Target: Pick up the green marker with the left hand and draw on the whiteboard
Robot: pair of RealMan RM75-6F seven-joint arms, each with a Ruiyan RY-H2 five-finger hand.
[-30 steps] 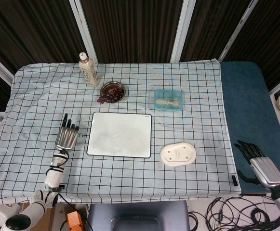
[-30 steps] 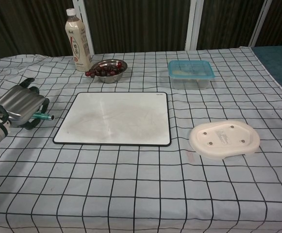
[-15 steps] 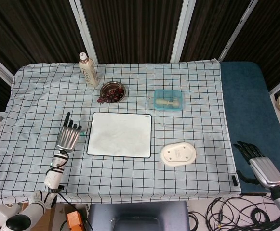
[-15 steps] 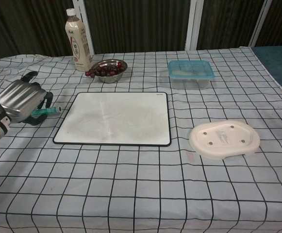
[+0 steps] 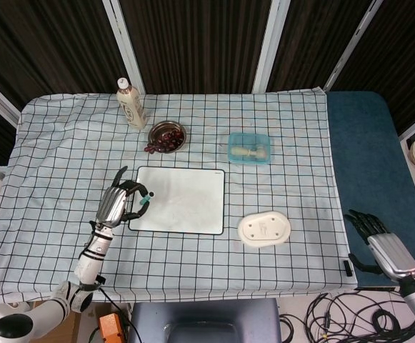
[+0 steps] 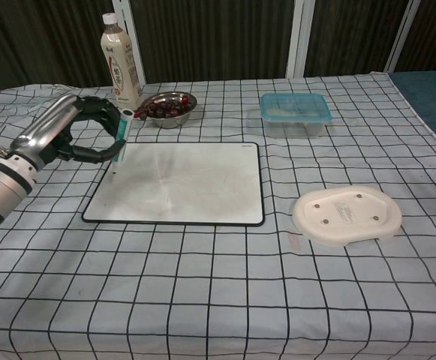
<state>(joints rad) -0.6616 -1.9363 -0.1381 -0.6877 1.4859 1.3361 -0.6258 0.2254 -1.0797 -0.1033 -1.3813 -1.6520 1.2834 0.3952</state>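
Left hand [image 6: 67, 131] raised, green marker [image 6: 123, 136] upright over whiteboard [image 6: 180, 182] edge

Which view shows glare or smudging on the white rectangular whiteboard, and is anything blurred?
Chest view: the white rectangular whiteboard shows faint grey smudges and soft sheen; the left hand holding the green marker looks sharp. Head view: even lighting, the board looks plain white.

My left hand [image 6: 56, 131] is brushed silver metal with black fingers. The whiteboard [image 6: 178, 182] looks glossy and smooth. The cloth [image 6: 202, 300] is matt checked fabric.
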